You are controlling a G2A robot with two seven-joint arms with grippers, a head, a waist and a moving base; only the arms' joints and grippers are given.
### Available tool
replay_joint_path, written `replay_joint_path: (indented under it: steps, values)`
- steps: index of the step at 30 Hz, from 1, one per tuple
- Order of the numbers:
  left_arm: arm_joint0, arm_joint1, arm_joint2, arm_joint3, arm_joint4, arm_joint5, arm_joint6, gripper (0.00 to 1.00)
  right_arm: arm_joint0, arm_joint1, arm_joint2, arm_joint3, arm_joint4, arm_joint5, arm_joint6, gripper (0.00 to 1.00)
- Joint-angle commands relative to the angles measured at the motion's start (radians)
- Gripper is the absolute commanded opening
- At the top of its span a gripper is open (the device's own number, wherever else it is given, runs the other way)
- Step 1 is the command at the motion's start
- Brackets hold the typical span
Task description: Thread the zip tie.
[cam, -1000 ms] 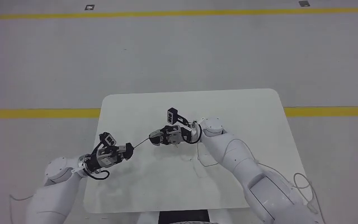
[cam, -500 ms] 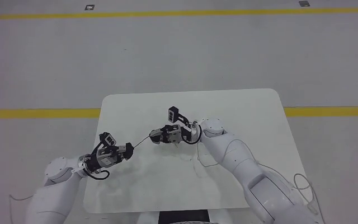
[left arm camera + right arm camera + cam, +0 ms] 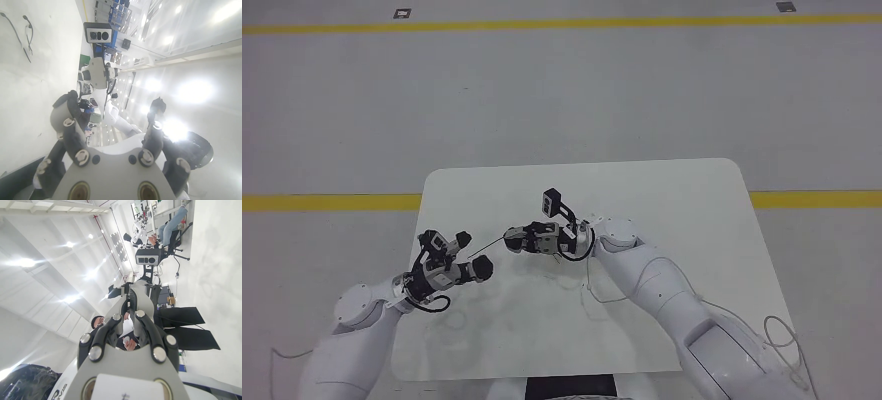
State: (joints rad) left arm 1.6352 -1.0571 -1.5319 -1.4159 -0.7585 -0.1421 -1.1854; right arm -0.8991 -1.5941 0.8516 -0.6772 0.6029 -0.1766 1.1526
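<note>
Ok so, around the middle of the surface [image 3: 682, 200] there are a couple of spare ties [image 3: 32, 31] just lying flat, nobody touching them. Off to the left is the left gripper [image 3: 468, 256], jaws spread wide with nothing between them.

Then comes the zip tie [image 3: 490, 239] itself, up off the surface. It looks like a thin dark line with its long axis running pretty much straight from one gripper to the other. Its free end points right at the gap in the left jaws and looks to stop just short of it, though it's too thin for me to say whether it touches.

Furthest out is the right gripper [image 3: 510, 239], jaws pressed together, pinching the far end of the tie as far as I can tell.

So my guess is the whole thing hinges on that line-up. The left jaws are the closer ones to the loose end and already sit on its axis, so they'd only need to close on it.
</note>
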Motion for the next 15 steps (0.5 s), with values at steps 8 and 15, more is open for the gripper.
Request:
replay_joint_path:
  steps: [8,15]
  values:
    - [-0.002,0.0,0.012,-0.015,0.011,0.005,0.033,1.0,-0.024,0.003,-0.007,-0.043,-0.027,0.035,-0.043,0.0]
    - [0.001,0.003,0.016,-0.009,0.019,-0.007,0.045,0.49,-0.049,0.014,0.004,-0.083,-0.04,0.066,-0.058,0.0]
